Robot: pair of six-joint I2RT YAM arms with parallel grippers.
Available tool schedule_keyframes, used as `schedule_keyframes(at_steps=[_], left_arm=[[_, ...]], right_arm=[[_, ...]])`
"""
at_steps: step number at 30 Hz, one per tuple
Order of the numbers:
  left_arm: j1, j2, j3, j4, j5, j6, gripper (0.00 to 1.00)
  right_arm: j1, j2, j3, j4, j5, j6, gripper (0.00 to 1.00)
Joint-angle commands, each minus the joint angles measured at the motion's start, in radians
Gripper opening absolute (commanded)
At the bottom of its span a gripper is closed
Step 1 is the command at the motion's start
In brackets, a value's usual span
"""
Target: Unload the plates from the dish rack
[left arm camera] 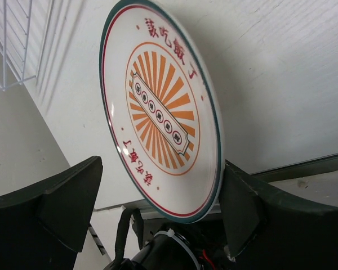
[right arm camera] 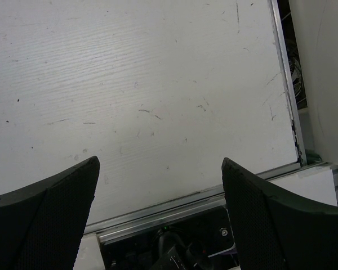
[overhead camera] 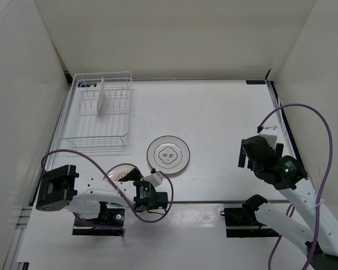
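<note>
The orange-tan patterned plate [left arm camera: 163, 107] stands between my left gripper's [left arm camera: 161, 163] jaws. Its rim rests against the right finger [left arm camera: 253, 208], and the left finger [left arm camera: 62, 202] stands well clear, so the gripper is open. In the top view this plate [overhead camera: 119, 175] lies at the near left, partly hidden by the left gripper [overhead camera: 139, 181]. A white-grey plate [overhead camera: 168, 153] lies flat mid-table. The white wire dish rack [overhead camera: 84, 138] stands at the far left with one edge-on plate [overhead camera: 102, 95] upright in it. My right gripper [overhead camera: 245, 154] is open and empty over bare table [right arm camera: 160, 161].
White walls enclose the table on the left, back and right. A metal rail [overhead camera: 214, 201] runs along the near edge by the arm bases. Purple cables loop over both arms. A corner of the rack's wires [left arm camera: 11, 45] shows in the left wrist view.
</note>
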Motion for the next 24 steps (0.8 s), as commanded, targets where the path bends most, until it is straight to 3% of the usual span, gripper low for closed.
schedule_keyframes(at_steps=[1,8,24], left_arm=[[0.021,-0.044,-0.014,0.032,0.011,0.017,0.91],[0.035,-0.053,-0.030,0.068,0.031,0.041,0.99],[0.121,-0.065,-0.066,0.175,0.054,0.124,0.96]], right_arm=[[0.000,-0.006,-0.003,0.003,0.032,0.006,0.90],[0.002,-0.009,-0.002,0.001,0.037,0.006,0.90],[0.002,-0.009,0.012,-0.003,0.050,-0.003,0.90]])
